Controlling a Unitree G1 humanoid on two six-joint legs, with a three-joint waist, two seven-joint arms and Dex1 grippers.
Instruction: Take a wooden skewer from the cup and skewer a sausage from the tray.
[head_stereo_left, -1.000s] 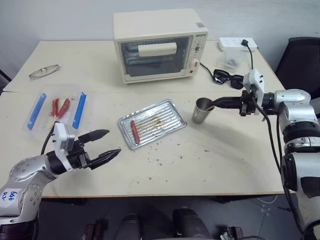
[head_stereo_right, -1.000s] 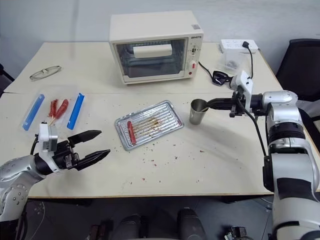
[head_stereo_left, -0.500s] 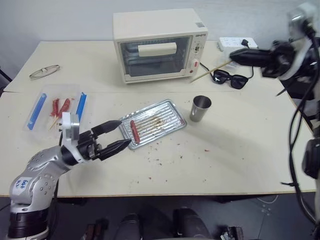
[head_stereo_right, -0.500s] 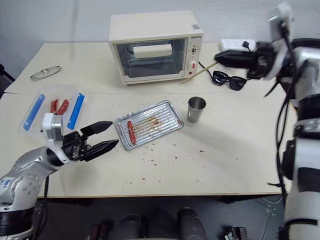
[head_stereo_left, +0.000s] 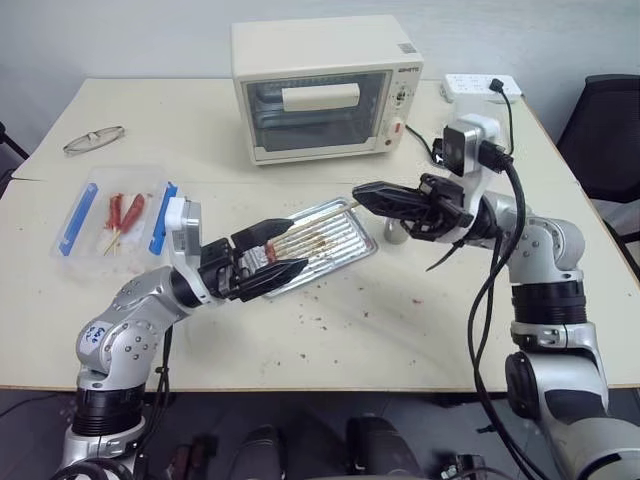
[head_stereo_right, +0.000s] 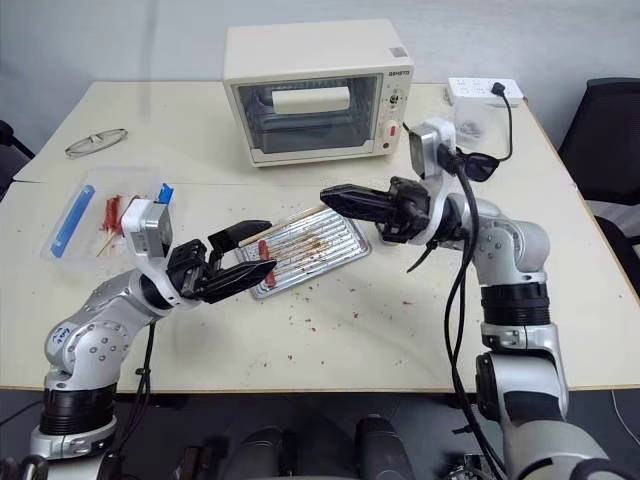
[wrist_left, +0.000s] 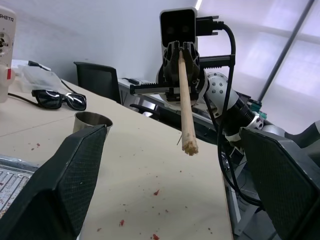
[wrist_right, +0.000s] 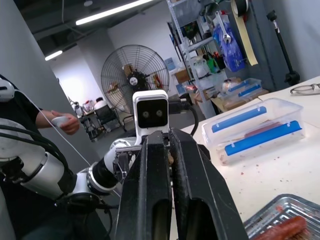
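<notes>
My right gripper (head_stereo_left: 358, 192) is shut on the wooden skewer (head_stereo_left: 313, 219) and hovers above the tray (head_stereo_left: 347, 243). The skewer reaches from its tips toward my left gripper (head_stereo_left: 296, 247). That gripper is open over the tray's left end, and the skewer's free end (wrist_left: 185, 105) points into the gap between its fingers (wrist_left: 75, 170). The red sausage (wrist_right: 287, 230) lies in the tray, largely behind the left fingers in the eye views. The steel cup (wrist_left: 93, 121) stands on the table just behind the right gripper, partly hidden by it.
A toaster oven (head_stereo_left: 320, 85) stands at the back of the table. A clear blue-edged plastic box (head_stereo_left: 113, 214) with two sausages lies at the left, with eyeglasses (head_stereo_left: 95, 139) behind it. A power strip (head_stereo_left: 481, 85) is at the back right. A person's hand (wrist_right: 65, 123) shows far off.
The right gripper drew the skewer out of the cup, lifted it and swung it left over the tray. The left gripper, still open, moved right and up to the tray's left end.
</notes>
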